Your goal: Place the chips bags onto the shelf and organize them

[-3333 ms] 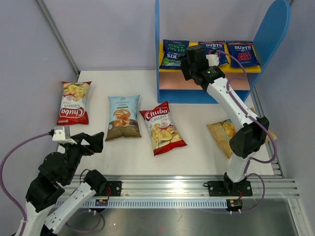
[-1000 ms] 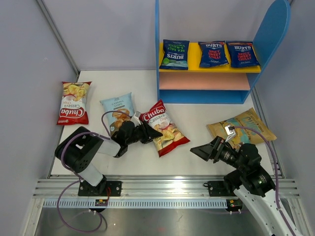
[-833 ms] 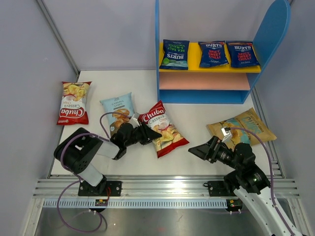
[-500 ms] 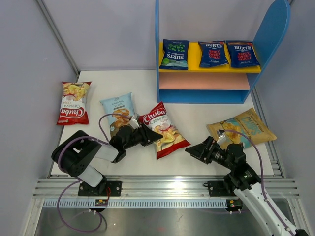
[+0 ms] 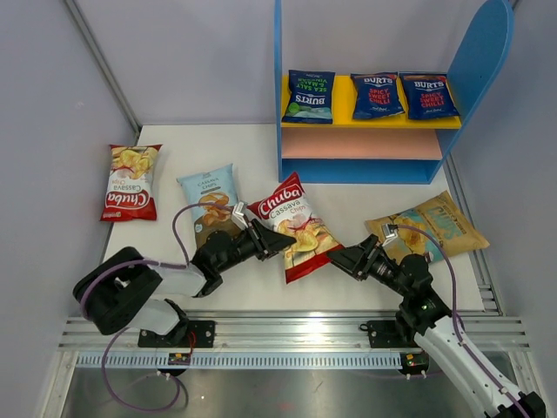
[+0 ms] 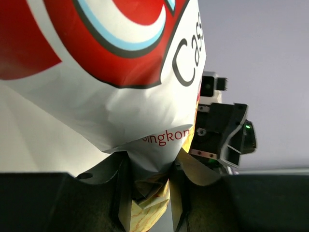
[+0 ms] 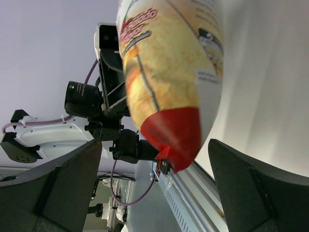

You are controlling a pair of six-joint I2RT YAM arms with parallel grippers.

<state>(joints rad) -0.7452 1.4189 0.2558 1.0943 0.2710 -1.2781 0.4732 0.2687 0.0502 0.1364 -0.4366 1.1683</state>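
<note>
The left gripper [image 5: 264,240] is closed on the left edge of a red-white Chuba bag [image 5: 298,228] (the edge sits pinched between both fingers), at the middle of the table [image 5: 348,205]. Just right of the bag, the right gripper [image 5: 341,259] stands wide open, holding nothing.

Shelf [image 5: 365,144]: far right, upright. The yellow board carries the Burts sea-salt bag [image 5: 310,96] and two Burts sweet-chilli bags [image 5: 376,94] in a row. On the table: left Chuba bag [image 5: 130,181] at far left. Light-blue cassava bag [image 5: 211,202] lies beside the middle Chuba bag [image 5: 298,228], which is skewed, its near-left edge pinched in the left gripper [image 5: 265,239]. Tan-gold bag [image 5: 428,226] at near right.
</note>
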